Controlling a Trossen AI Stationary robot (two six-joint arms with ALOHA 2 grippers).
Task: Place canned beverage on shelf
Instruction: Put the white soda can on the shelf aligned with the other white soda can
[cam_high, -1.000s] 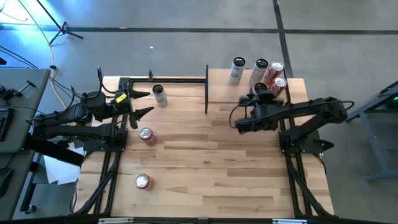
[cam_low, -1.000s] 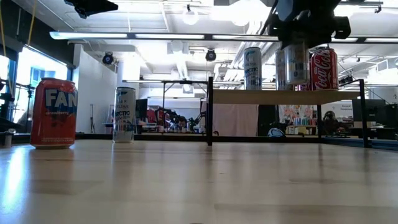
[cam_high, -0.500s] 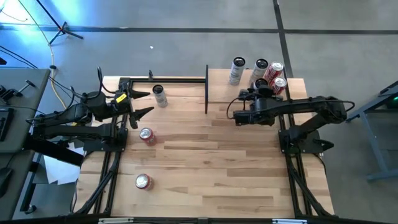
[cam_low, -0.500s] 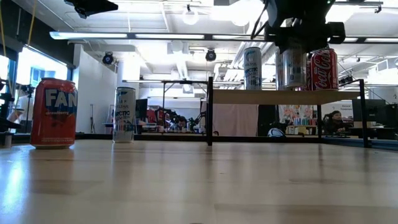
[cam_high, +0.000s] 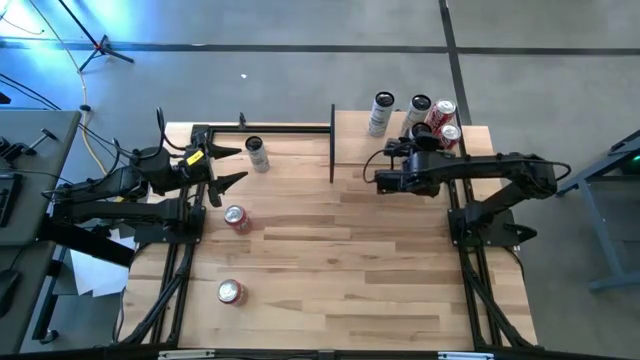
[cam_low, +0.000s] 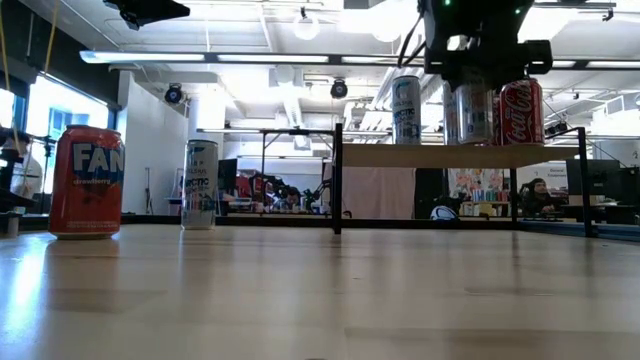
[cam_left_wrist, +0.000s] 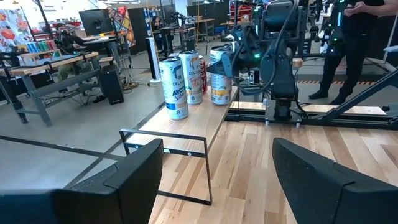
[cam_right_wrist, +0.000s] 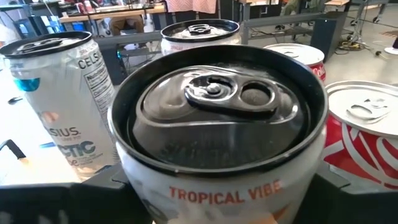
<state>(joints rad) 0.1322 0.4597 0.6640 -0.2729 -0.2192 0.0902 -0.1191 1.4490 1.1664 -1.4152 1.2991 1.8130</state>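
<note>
The right gripper (cam_high: 412, 150) grasped a can (cam_right_wrist: 219, 134) upright, long axis vertical, tab end up, over the shelf (cam_low: 460, 155) at the far right. Four more cans stood on the shelf. Three cans stood on the striped wooden surface (cam_high: 340, 270) at left. The left gripper (cam_high: 228, 165) hung released near the far left. A workshop lay beyond

Shelf (cam_high: 360, 140) far right: cans (cam_high: 425, 118) crowd its right end, right hand (cam_high: 418, 152) with can among them. Shelf's left part bare, open from front. Black post (cam_high: 332, 140) bounds shelf's left edge. Table (cam_high: 340, 270) middle wide open. Left side: three cans (cam_high: 236, 217) spaced apart, gaps passable; left hand (cam_high: 225, 165) beside nearest.
</note>
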